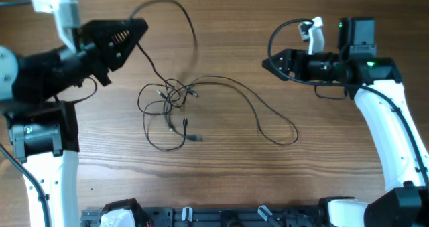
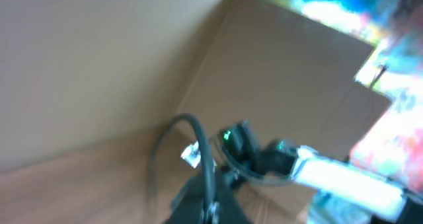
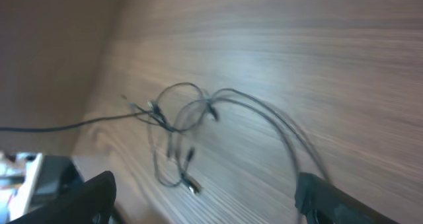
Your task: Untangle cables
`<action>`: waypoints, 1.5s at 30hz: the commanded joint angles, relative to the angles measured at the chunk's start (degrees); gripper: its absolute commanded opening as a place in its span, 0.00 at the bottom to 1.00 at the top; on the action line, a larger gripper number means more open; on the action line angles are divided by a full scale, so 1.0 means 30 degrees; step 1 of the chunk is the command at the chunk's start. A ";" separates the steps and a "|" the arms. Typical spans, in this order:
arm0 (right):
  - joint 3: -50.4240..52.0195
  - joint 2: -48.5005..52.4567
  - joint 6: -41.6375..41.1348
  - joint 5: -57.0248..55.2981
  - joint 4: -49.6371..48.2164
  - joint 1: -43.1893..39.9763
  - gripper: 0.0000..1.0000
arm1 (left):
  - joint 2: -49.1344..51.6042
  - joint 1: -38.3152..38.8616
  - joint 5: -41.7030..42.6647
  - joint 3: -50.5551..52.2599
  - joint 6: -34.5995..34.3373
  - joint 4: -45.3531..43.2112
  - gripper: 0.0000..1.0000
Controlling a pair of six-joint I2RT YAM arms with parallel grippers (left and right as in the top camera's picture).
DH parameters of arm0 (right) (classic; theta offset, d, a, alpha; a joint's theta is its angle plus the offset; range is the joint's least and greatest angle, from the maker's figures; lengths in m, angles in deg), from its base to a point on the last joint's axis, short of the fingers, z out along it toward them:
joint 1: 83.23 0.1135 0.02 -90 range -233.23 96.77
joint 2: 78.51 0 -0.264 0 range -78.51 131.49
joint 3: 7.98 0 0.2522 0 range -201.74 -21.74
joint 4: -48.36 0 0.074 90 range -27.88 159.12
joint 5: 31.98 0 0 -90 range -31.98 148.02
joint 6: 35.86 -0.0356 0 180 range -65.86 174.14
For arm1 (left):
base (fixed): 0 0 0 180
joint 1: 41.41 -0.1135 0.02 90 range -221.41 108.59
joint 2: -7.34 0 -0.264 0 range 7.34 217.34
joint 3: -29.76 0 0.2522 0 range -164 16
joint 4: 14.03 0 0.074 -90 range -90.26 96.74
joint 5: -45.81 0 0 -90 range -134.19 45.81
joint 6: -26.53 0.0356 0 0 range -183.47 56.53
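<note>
Left gripper [image 1: 139,33] aloft, tilted — seemingly pinching the cables [image 1: 175,96]; right gripper [image 1: 267,63] tilted downward, jaws spread.

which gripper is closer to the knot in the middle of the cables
Left. In the overhead view the left gripper sits up-left of the knot, a cable strand running between them. The right gripper is farther off to the knot's right, open.

Thin black cables [image 1: 171,98] lie knotted mid-worktop [image 1: 228,180] — small silvery plug tips [image 1: 195,138] poke out of the snarl. One long loop sweeps right, flat on the wood. Another strand rises leftward to the left hand [image 1: 141,31] and arcs above it, blurred.
</note>
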 commanded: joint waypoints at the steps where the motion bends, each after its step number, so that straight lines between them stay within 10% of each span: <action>1: -0.0423 0.0270 -0.0714 0.1253 -0.0852 0.1406 0.89 | -0.0117 0.0051 -0.1996 -0.0219 -0.8590 -0.4801 0.04; 31: -0.0423 1.2152 -0.7970 -0.0058 -1.6670 1.0630 0.74 | -0.0117 -0.1333 -0.1785 -0.0211 -1.0717 -0.1654 0.04; 45: -0.0423 1.2699 -0.9435 -0.4204 -1.7711 1.2116 0.41 | -0.0007 -0.1333 -0.1778 -0.0211 -1.0703 -0.1647 0.04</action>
